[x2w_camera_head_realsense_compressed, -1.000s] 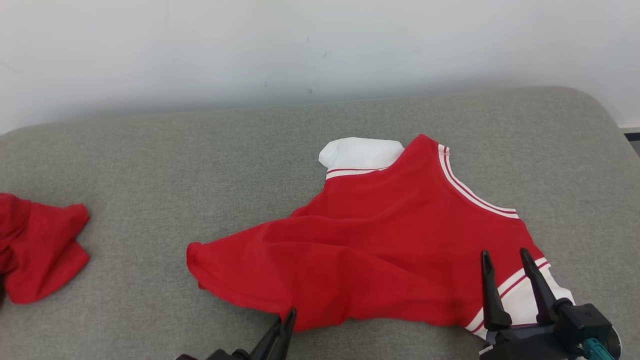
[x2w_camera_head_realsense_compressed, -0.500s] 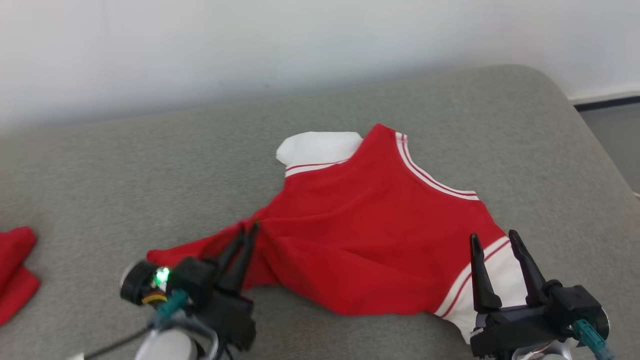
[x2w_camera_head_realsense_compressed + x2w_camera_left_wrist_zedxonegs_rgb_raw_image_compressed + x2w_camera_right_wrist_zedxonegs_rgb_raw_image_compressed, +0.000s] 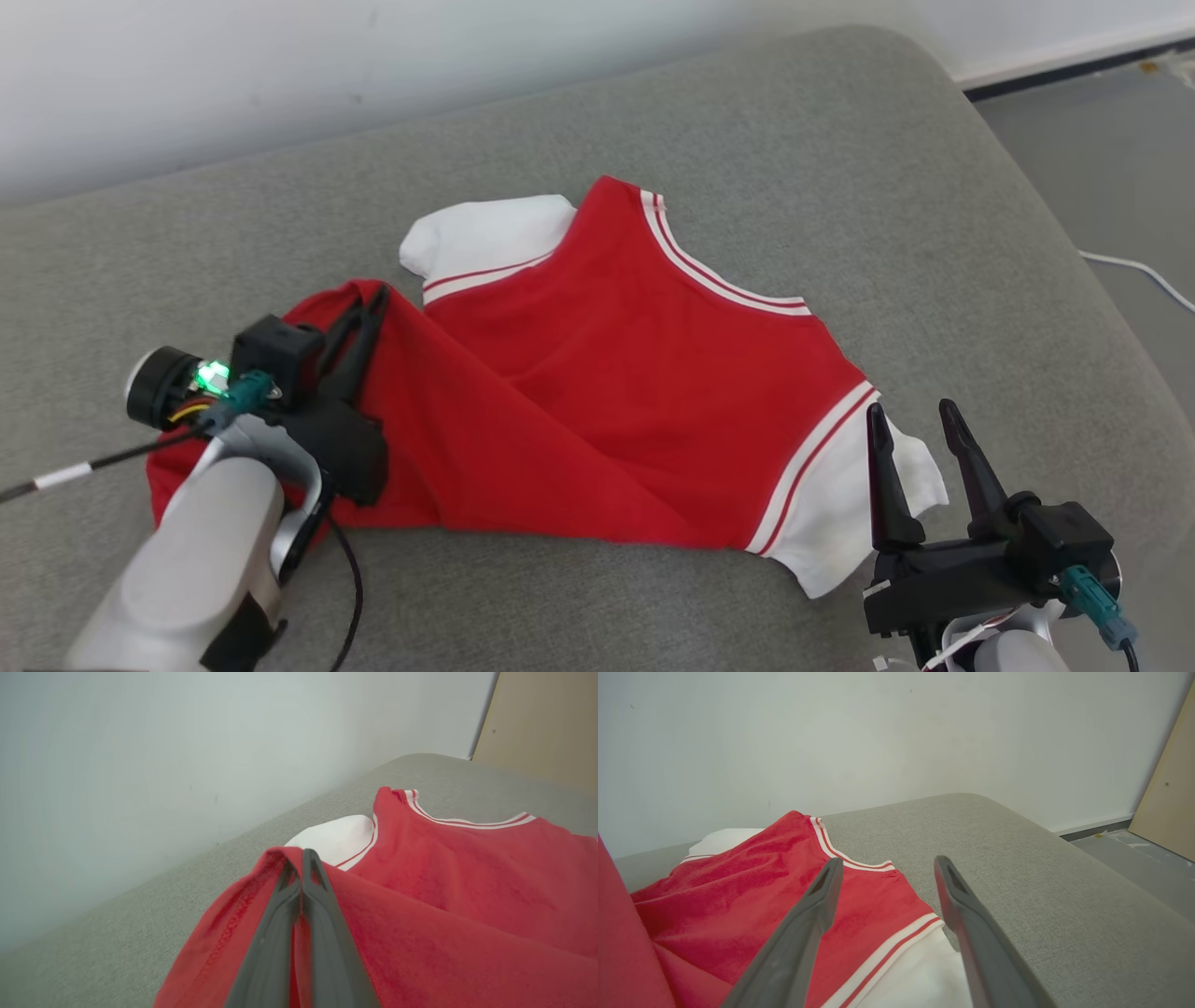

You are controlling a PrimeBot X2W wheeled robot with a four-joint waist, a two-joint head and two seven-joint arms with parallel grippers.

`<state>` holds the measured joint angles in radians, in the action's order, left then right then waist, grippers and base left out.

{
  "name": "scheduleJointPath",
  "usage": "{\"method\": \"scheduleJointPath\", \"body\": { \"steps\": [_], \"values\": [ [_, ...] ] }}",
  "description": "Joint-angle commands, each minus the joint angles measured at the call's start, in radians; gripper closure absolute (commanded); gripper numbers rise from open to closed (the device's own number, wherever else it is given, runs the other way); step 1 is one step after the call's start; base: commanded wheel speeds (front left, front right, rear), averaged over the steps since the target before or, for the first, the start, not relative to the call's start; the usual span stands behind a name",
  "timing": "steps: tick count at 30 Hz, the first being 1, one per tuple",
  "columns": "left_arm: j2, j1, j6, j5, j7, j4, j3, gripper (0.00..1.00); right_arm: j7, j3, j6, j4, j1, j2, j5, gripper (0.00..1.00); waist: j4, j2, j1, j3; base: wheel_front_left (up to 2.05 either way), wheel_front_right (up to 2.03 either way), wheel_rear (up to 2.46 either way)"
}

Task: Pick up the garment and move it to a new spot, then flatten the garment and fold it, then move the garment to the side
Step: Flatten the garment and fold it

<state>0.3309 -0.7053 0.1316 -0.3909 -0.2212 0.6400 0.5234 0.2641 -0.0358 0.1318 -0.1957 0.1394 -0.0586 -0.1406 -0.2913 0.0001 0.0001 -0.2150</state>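
The garment (image 3: pixel 607 373), red with white sleeves, lies on the grey upholstered surface (image 3: pixel 840 140), across its middle and stopping short of its near edge on the right. The left tool (image 3: pixel 372 299) is clenched on a raised ridge of red cloth at the hem (image 3: pixel 219 933). In the left wrist view its two fingers meet with the fabric draped round them, so the grip is judged to hold that hem. The right tool (image 3: pixel 911 407) is released, jaws wide apart, and holds nothing. It stands toward the near right corner of the surface, just beside the near white sleeve (image 3: pixel 840 523), which in the right wrist view lies below and between the fingers. Contact with the sleeve cannot be confirmed. The governing relation is this: the body of the garment extends to the right of the left tool, and its long axis runs from the gripped hem at the left to the striped collar (image 3: pixel 719 280), which faces the far right corner. The far white sleeve (image 3: pixel 485 238) lies just beyond the left tool, toward the far edge. A diagonal fold crosses the red body from the left tool toward the near edge, so the cloth appears doubled there. To flatten, the hem is best drawn toward the left edge, along the long axis and away from the collar. The left tool is nearer the hem; the right tool is nearer the sleeve end and can anchor it.
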Motion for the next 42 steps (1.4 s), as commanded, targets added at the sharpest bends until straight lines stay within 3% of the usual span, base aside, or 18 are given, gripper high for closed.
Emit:
{"method": "scheduleJointPath", "body": {
  "steps": [1,6,7,8,9,15,29,42],
  "values": [
    [0.003,-0.017,-0.003,-0.019,-0.01,0.018,0.002,1.0,0.0,-0.001,-0.002,-0.002,0.006,0.006,-0.004,0.0,-0.029,-0.0001,-0.0001,-0.029,0.0,0.0,0.0],
    [-0.02,-0.086,-0.003,-0.055,-0.035,0.146,0.021,1.0,0.0,-0.008,-0.002,-0.014,0.005,0.008,0.003,0.0,-0.021,-0.0001,-0.0001,-0.029,0.0,0.0,0.0],
    [-0.025,-0.097,-0.003,-0.05,-0.037,0.169,0.029,0.94,0.0,-0.009,-0.002,-0.016,0.005,0.009,0.005,0.0,-0.015,-0.0001,-0.0001,-0.027,0.0,0.0,0.0],
    [-0.033,-0.106,-0.003,-0.043,-0.042,0.185,0.036,0.57,0.0,-0.009,-0.002,-0.019,0.006,0.009,0.007,0.0,-0.01,-0.0001,-0.0001,-0.025,0.0,0.0,0.0],
    [-0.044,-0.113,-0.003,-0.043,-0.043,0.197,0.036,0.0,0.0,-0.011,-0.002,-0.021,0.006,0.009,0.009,0.0,-0.003,-0.0001,-0.0001,-0.021,0.0,0.0,0.0],
    [-0.085,-0.063,-0.028,-0.004,-0.044,0.087,-0.036,0.0,0.0,-0.028,-0.002,-0.023,-0.016,0.008,0.016,0.0,0.048,-0.0001,-0.0001,0.01,0.0,0.0,0.0],
    [-0.124,0.323,-0.053,0.092,-0.044,-0.255,-0.141,0.0,0.0,-0.054,-0.002,-0.014,-0.084,-0.002,0.028,0.0,0.142,-0.0001,-0.0001,0.071,0.0,0.0,0.0],
    [-0.146,0.42,-0.029,0.103,-0.045,-0.195,-0.161,0.0,0.0,-0.036,-0.002,-0.017,-0.07,-0.016,0.02,0.0,0.136,-0.0001,-0.0001,0.059,0.0,0.0,0.0]
  ]
}}
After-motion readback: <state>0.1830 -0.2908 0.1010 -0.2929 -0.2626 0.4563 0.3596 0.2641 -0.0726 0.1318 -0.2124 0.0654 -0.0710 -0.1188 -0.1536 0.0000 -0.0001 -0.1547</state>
